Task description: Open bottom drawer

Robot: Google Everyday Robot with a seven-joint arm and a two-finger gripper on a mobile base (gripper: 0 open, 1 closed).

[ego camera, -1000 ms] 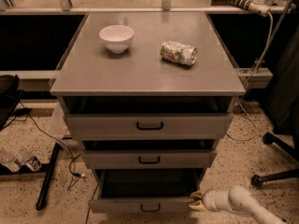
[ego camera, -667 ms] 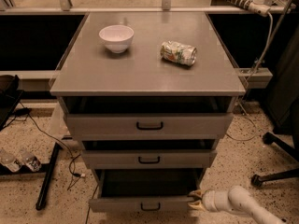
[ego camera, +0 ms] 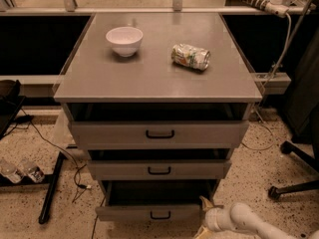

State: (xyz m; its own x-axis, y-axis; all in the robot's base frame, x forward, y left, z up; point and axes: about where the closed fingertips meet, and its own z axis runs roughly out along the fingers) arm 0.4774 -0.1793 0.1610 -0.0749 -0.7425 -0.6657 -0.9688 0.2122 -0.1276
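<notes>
The bottom drawer [ego camera: 149,213] is the lowest grey front of the cabinet, with a small black bar handle [ego camera: 160,215] at its centre. It stands pulled out, with a dark gap above its front. My gripper [ego camera: 205,217] is at the drawer's right end, low at the bottom edge of the view, on the white arm [ego camera: 244,220] that comes in from the lower right. Its tan fingers sit beside the drawer's right corner.
The middle drawer [ego camera: 159,170] and top drawer [ego camera: 159,133] also stand partly out. On the cabinet top [ego camera: 99,78] sit a white bowl [ego camera: 124,40] and a crushed can [ego camera: 190,57]. An office chair base [ego camera: 294,183] stands at right; cables and a black bar [ego camera: 50,193] lie at left.
</notes>
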